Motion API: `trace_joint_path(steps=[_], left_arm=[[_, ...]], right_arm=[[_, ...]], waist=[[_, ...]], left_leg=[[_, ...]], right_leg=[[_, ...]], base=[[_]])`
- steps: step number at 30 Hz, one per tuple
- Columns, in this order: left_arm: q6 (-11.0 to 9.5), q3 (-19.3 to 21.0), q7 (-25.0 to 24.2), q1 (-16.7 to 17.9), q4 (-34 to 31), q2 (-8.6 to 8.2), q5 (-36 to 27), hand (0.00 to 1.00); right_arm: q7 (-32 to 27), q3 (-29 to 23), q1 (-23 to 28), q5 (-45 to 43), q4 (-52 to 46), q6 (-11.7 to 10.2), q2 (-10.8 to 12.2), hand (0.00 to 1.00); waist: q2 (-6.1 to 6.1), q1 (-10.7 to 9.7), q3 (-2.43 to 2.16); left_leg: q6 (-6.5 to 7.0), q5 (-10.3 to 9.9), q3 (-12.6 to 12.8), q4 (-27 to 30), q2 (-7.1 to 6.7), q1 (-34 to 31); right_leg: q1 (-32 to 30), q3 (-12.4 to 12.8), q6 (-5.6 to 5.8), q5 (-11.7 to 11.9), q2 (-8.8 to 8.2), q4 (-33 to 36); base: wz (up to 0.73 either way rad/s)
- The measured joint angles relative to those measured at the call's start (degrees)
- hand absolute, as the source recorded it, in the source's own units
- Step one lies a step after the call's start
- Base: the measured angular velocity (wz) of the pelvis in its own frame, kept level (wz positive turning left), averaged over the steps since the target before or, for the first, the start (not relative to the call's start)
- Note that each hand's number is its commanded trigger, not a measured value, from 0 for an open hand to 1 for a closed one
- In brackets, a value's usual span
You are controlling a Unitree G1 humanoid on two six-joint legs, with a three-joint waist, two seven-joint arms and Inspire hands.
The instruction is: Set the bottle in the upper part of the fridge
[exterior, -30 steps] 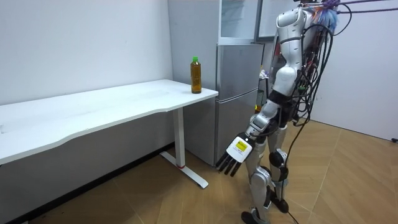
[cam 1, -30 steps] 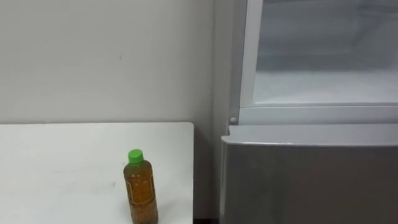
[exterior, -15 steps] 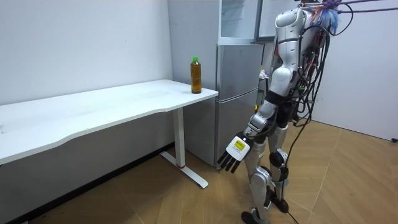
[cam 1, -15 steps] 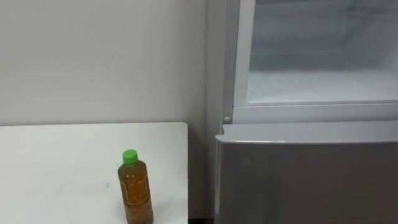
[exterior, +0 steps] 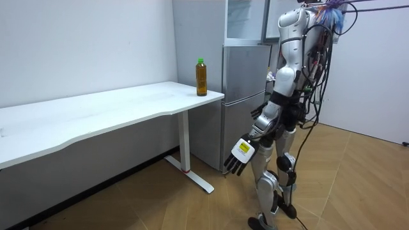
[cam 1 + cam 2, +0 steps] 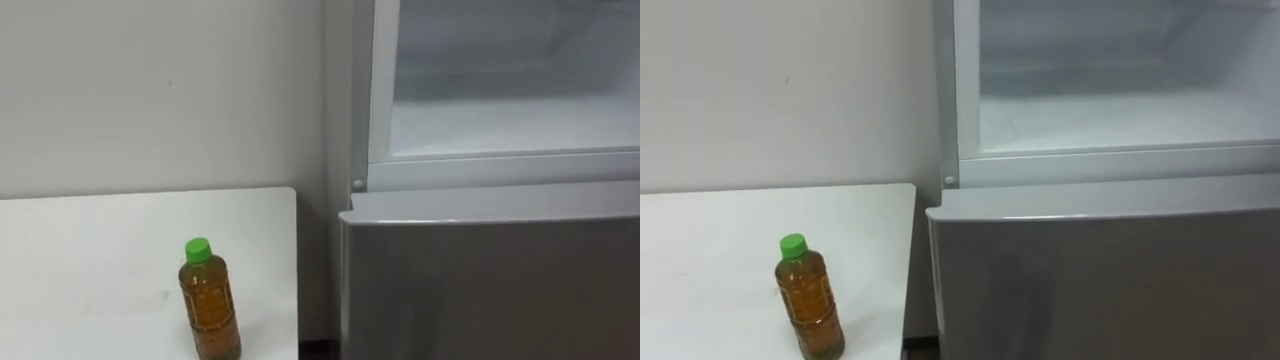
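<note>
a clear plastic bottle point(image 6: 208, 305) with a green cap and amber liquid stands upright on a white table point(image 6: 90, 250), at about 7 o'clock in the head camera's view. it is near the table's right-hand end, a little in from the edge, and nothing touches it. a plain pale wall point(image 6: 150, 90) runs behind the table at 10 o'clock.

at 3 o'clock from the bottle, just beside the table's end with a narrow dark gap between them, stands a tall grey fridge point(image 5: 243, 83). its upper compartment point(image 6: 510, 120), at 1 o'clock in the view, is open, showing a white frame and a white inner floor. below it, at 4 o'clock, the grey lower door point(image 6: 490, 280) is closed.

in the room view the robot stands upright on a wooden floor point(image 5: 160, 198) in front of the fridge, with the table's end at about its 10 o'clock. its left hand point(image 5: 239, 153) hangs low beside its thigh at the end of a lowered arm, at about 5 o'clock from the bottle in that view and well apart from it. the fingers are straight and slightly spread, pointing down, and hold nothing.
</note>
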Motion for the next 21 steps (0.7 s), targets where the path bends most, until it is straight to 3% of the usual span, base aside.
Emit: trace_joint_path(steps=[2,8,21], left_arm=[[0.16,0.0,-0.86,-0.11,-0.16,0.58,0.42,0.0],[1.02,0.04,-1.11,0.17,-0.2,1.69,1.08,0.0],[2.58,-0.73,-1.03,1.01,-0.88,1.81,1.61,0.0]], right_arm=[[0.54,0.01,0.81,0.71,-11.25,0.88,-0.3,0.0],[2.63,2.08,1.31,0.71,-26.19,1.57,-0.09,0.0],[3.27,2.09,0.83,2.54,-44.22,2.83,-1.71,0.0]], waist=[[-0.08,-0.03,-0.03],[-0.97,0.5,-0.31],[-1.48,2.24,-0.82]], left_leg=[[0.0,0.0,0.33,-0.07,0.01,0.21],[0.13,-0.09,0.81,0.06,0.09,0.49],[0.24,-0.2,1.12,-0.08,0.28,0.57]], right_leg=[[-0.05,0.37,-0.04,-0.04,-0.04,0.3],[-0.03,0.76,-0.08,-0.02,0.08,0.08],[-0.76,1.3,-0.19,0.12,0.12,1.58]], base=[[-0.07],[-0.01],[-0.02]])
